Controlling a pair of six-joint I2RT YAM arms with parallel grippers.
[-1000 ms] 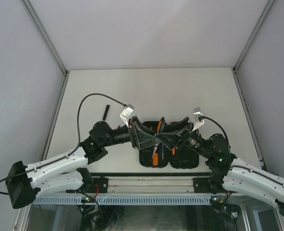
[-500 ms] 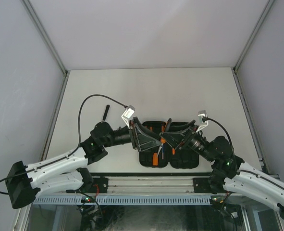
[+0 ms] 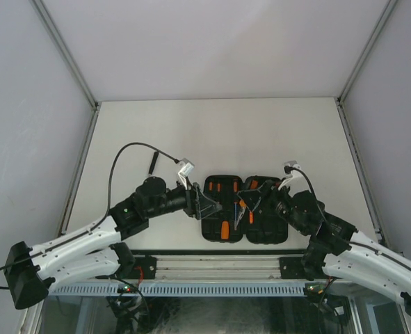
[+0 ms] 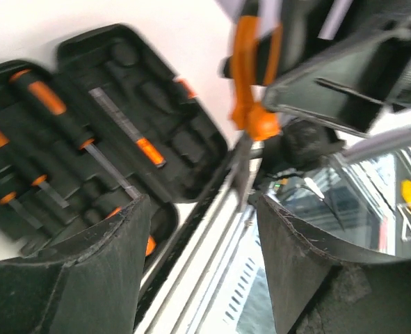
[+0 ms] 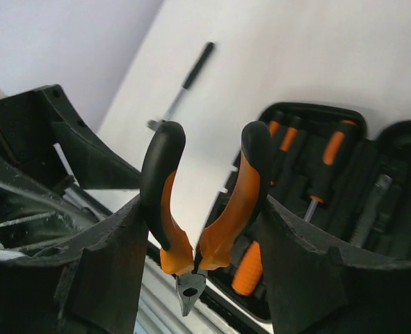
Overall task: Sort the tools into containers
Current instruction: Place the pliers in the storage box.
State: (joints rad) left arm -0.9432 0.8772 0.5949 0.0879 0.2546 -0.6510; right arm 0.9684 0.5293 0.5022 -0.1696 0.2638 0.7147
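The black case (image 3: pixel 275 236) lies open near the table's front edge, with several orange-and-black screwdrivers (image 3: pixel 222 186) in its slots. Over its middle, my right gripper (image 3: pixel 250 202) is shut on the pliers (image 3: pixel 242 205). The right wrist view shows both orange-and-black pliers handles (image 5: pixel 243 195) pinned between my right gripper's (image 5: pixel 202 209) fingers, nose towards the camera. My left gripper (image 3: pixel 204 202) hangs at the case's left side. In the left wrist view my left gripper (image 4: pixel 199 205) stands open and empty, with the pliers (image 4: pixel 250 83) and case (image 4: pixel 191 132) beyond it. A black-handled hammer (image 3: pixel 152 161) lies left of the case.
The hammer (image 5: pixel 191 73) lies on bare white table behind and left of the case. Just in front of the case runs the metal rail (image 3: pixel 212 263) at the table's near edge. White walls stand on three sides.
My left gripper's jaws have opened and drawn back left, off the pliers. The right gripper keeps the pliers, and both grippers have come down lower over the case.
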